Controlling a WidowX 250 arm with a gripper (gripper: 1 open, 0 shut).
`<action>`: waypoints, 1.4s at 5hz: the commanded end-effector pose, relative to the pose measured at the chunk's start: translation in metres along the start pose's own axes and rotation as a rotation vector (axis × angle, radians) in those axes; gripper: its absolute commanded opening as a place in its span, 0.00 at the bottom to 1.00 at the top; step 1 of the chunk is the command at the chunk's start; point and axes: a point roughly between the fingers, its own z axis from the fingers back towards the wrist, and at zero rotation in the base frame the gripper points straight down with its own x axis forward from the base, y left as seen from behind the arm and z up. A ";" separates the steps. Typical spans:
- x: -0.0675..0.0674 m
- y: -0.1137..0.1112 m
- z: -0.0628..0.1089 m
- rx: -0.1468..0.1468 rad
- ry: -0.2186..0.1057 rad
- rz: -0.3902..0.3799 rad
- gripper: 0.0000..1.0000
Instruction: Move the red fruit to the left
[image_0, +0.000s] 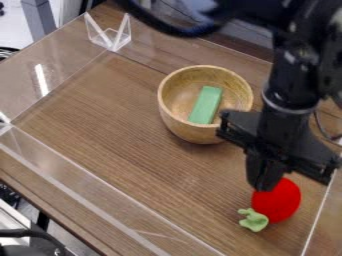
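The jaws are just above the red fruit (279, 199), near the desk's (120, 140) right corner. Lift it clear, then carry it left, passing in front of the wooden bowl (205, 103) with its green block (206, 104).

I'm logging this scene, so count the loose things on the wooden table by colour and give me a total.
Red: 1, the round red toy fruit under the gripper
Green: 1, the rectangular green block
Tan: 1, the round wooden bowl holding that block
Total: 3
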 end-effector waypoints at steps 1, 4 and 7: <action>0.008 0.005 0.038 -0.031 -0.086 0.027 0.00; -0.001 -0.010 0.004 -0.032 -0.041 -0.003 1.00; -0.002 -0.008 -0.020 -0.032 -0.011 0.016 0.00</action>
